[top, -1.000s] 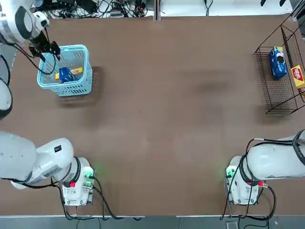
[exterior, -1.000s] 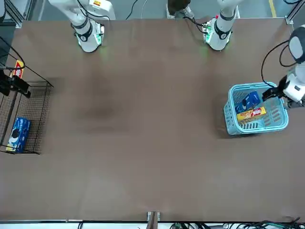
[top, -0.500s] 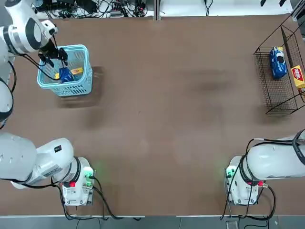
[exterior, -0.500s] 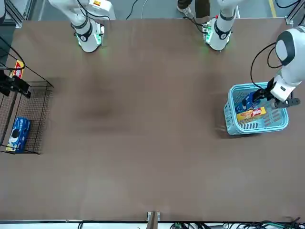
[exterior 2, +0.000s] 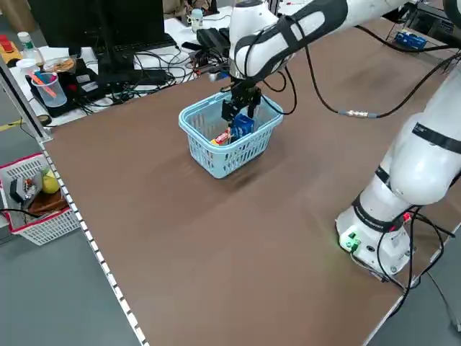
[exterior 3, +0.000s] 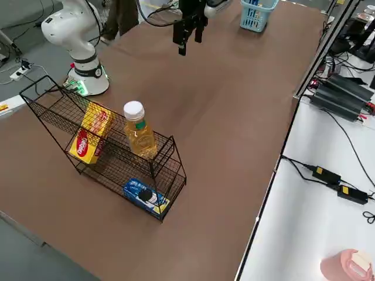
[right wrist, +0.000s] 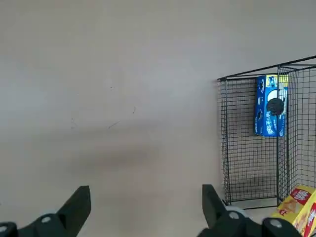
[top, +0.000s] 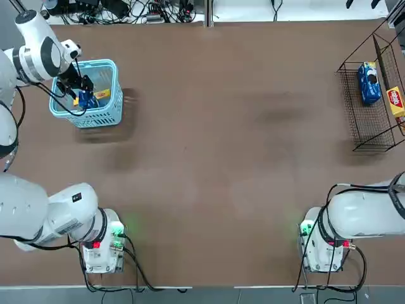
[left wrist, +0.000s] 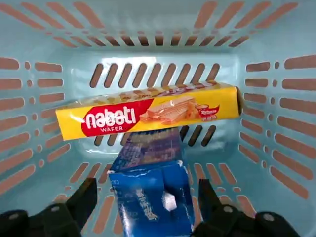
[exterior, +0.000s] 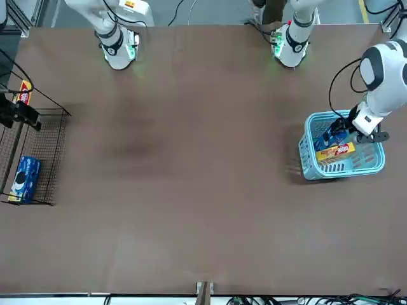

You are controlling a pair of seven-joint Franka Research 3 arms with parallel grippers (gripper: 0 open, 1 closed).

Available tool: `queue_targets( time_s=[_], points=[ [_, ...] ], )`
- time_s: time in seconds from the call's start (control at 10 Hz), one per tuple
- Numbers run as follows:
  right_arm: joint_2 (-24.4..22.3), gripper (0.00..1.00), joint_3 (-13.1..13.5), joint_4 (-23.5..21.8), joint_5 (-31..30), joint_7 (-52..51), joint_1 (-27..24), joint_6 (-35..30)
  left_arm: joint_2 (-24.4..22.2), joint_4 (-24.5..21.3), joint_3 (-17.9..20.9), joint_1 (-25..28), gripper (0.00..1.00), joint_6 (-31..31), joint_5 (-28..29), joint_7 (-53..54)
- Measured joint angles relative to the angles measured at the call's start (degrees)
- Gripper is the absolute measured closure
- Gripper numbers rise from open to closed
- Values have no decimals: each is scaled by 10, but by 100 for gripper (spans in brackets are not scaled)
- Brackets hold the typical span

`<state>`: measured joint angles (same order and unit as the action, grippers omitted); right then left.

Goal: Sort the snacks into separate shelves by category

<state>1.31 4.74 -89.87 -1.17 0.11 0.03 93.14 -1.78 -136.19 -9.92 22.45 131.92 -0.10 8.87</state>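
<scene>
In the light blue basket (left wrist: 276,74) lie a blue packet (left wrist: 153,202) and a long yellow box (left wrist: 148,113) with a red logo. My left gripper (left wrist: 145,187) reaches down into the basket (top: 95,117). It is open, one finger on each side of the blue packet (exterior 2: 243,126), with small gaps showing. The black wire rack (top: 367,120) stands at the far right; one tier holds a blue packet (exterior 3: 143,196), another a yellow box (exterior 3: 91,137). My right gripper (exterior 3: 187,32) hangs open above the table near the rack (exterior: 38,152), holding nothing.
A bottle (exterior 3: 139,132) of yellow liquid with a white cap stands in the rack beside the yellow box. Cables (top: 126,9) run along the table's far edge. A white basket with a red rim (exterior 2: 36,194) sits off the table. Wide bare tabletop (top: 221,139) lies between basket and rack.
My left gripper has moved down around the blue packet. The right arm has not moved.
</scene>
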Motion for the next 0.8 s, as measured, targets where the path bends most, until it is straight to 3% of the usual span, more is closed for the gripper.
queue_targets(
  time_s=[0.2, 0.3, 0.4, 0.6, 0.8],
  points=[
    [0, 0, 0, 0, 0, 0, 0, 0, 0, -5, 0, 0, 27, 0, 0, 3],
    [0, 0, 0, 0, 0, 0, 0, 0, 0, -5, 0, 0, 31, 0, 0, 3],
    [0, 0, 0, 0, 0, 0, 0, 0, 0, -5, 0, 0, 44, 1, 0, 4],
    [0, 0, 0, 0, 0, 0, 0, 0, -1, 11, 1, 0, 44, -6, 0, 6],
    [0, 0, 0, 0, 0, 0, 0, 0, -11, 74, 6, 2, 44, -93, 0, 6]
  ],
)
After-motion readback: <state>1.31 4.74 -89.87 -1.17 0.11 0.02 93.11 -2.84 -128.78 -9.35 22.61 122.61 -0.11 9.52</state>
